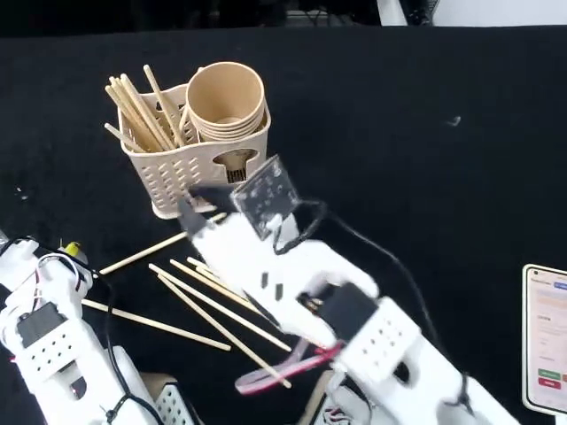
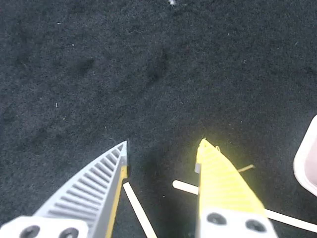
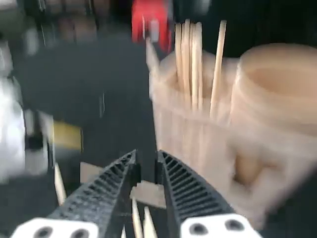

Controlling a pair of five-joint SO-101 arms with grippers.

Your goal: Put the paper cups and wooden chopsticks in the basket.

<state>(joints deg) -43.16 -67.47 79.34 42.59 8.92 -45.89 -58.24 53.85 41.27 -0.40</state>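
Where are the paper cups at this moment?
In the high view the cups stand stacked inside the basket, beside the upright chopsticks, toward the upper left.

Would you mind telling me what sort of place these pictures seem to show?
Most likely a robotics lab test bench: two white jointed robot arms stand at a table draped in black cloth, a beige slotted plastic basket sits on it, and a lit phone-like screen lies at its edge.

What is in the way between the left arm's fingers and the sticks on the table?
Nothing that shows. The left gripper hangs open over the black table. Two loose chopsticks lie on it close by its fingers, with only bare cloth around them.
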